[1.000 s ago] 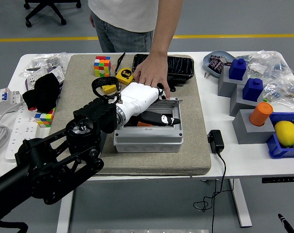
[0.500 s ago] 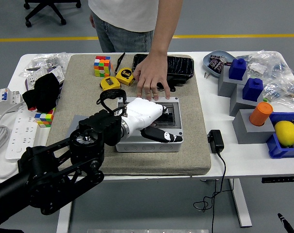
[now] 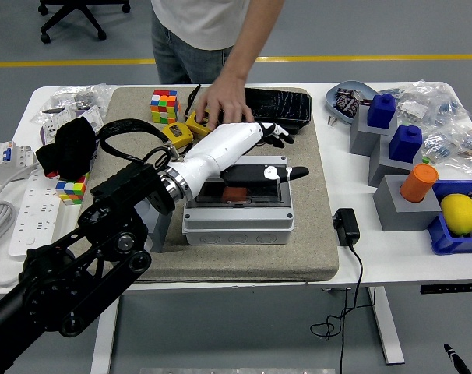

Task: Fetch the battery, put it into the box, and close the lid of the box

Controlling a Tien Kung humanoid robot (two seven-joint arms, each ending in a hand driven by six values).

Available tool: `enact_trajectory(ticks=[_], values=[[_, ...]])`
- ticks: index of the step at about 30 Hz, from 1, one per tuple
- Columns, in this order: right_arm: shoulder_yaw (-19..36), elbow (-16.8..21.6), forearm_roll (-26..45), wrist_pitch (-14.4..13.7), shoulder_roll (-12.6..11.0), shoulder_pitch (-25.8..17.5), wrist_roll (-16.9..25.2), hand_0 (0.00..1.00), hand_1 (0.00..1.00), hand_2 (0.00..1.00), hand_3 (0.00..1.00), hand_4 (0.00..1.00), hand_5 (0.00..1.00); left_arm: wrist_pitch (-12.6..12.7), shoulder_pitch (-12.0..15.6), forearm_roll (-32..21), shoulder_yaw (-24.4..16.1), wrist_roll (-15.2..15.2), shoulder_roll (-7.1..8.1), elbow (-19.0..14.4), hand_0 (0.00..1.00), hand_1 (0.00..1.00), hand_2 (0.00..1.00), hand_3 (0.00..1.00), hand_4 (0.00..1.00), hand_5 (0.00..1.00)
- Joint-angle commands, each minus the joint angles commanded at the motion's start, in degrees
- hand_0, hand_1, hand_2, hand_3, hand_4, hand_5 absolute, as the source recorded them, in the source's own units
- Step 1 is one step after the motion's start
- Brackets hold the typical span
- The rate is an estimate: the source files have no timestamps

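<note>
- One grey box [image 3: 237, 220] sits mid-mat, clear lid [image 3: 248, 181] down, an orange-brown battery [image 3: 236, 192] showing inside
- Left hand [image 3: 255, 148] hovers over the lid, fingers spread, holding nothing
- A person's hand [image 3: 218, 103] rests near the mat's far edge

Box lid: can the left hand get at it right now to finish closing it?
Probably yes. The left hand is extended directly over the grey box, fingers spread, nothing between it and the lid. The person's hand is off at the tape measures, clear of the box.
</note>
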Motion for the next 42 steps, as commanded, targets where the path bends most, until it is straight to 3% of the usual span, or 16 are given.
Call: enact_trajectory(ticks=[5, 12, 16, 21, 25, 27, 30, 33, 40, 41, 42], values=[[-0.1, 0.0, -0.1, 0.0, 0.0, 0.0, -0.1, 0.715, 0.661, 0.688, 0.736, 0.998, 0.998, 1.9, 4.3, -11.9, -6.6, -6.8, 0.13, 0.1, 0.743, 0.766, 0.738, 0.715, 0.998, 0.997], [-0.6, 0.0, 0.2, 0.1, 0.2, -0.2, 0.0, 0.715, 0.661, 0.687, 0.736, 0.998, 0.998, 4.0, 11.0, -28.3, -16.7, -12.7, 0.05, 1.0, 0.758, 0.807, 0.775, 0.743, 0.998, 0.978], [-0.9, 0.0, 0.3, 0.1, 0.2, -0.2, -0.1, 0.715, 0.661, 0.687, 0.736, 0.998, 0.998, 4.4, 14.3, -38.4, -21.1, -13.3, 0.89, 2.7, 0.758, 0.807, 0.775, 0.743, 0.998, 0.978], [-1.5, 0.0, 0.5, 0.2, 0.0, -0.5, -0.3, 0.715, 0.661, 0.687, 0.736, 0.998, 0.998, 4.7, 17.7, -49.3, -23.5, -13.0, 1.15, 5.3, 0.762, 0.827, 0.796, 0.75, 0.998, 0.982], [-1.3, 0.0, 0.3, 0.3, 0.2, -1.5, -0.1, 0.716, 0.661, 0.688, 0.736, 0.998, 0.998, 6.6, 19.8, -48.2, -24.5, -15.3, 0.65, 6.9, 0.783, 0.831, 0.802, 0.762, 0.998, 0.998], [-1.7, 0.0, 0.9, 0.3, 0.4, -2.2, 0.5, 0.716, 0.661, 0.688, 0.736, 0.998, 0.998, 8.6, 20.3, -45.0, -24.5, -18.1, 0.45, 6.8, 0.783, 0.831, 0.802, 0.762, 0.998, 0.998], [-2.3, 0.0, 1.5, 0.4, 0.7, -3.1, 1.0, 0.719, 0.665, 0.69, 0.736, 0.998, 0.998, 11.1, 20.8, -40.0, -24.4, -19.9, 0.12, 6.2, 0.808, 0.818, 0.793, 0.76, 0.998, 0.998], [-2.8, 0.0, 1.7, 0.4, 0.9, -3.8, 1.5, 0.719, 0.665, 0.69, 0.736, 0.998, 0.998, 12.4, 21.5, -35.7, -24.4, -20.2, -0.27, 5.5, 0.808, 0.818, 0.793, 0.76, 0.998, 0.998], [-2.1, 0.0, -2.1, -1.5, 1.2, -4.8, 4.3, 0.716, 0.678, 0.705, 0.769, 0.998, 0.998, 12.8, 22.2, -34.9, -23.9, -19.9, -0.54, 5.3, 0.797, 0.799, 0.772, 0.738, 0.998, 0.997], [-1.6, 0.0, -3.2, -1.4, 1.3, -4.9, 4.1, 0.808, 0.792, 0.786, 0.852, 0.998, 0.6, 12.7, 22.3, -34.9, -23.9, -19.8, -0.61, 5.3, 0.795, 0.785, 0.764, 0.734, 0.998, 0.998], [-0.9, 0.0, -5.0, -1.0, 1.3, -5.0, 3.8, 0.808, 0.792, 0.786, 0.852, 0.998, 0.6, 12.6, 22.3, -35.0, -23.8, -19.6, -0.69, 5.3, 0.795, 0.785, 0.764, 0.734, 0.998, 0.998]])
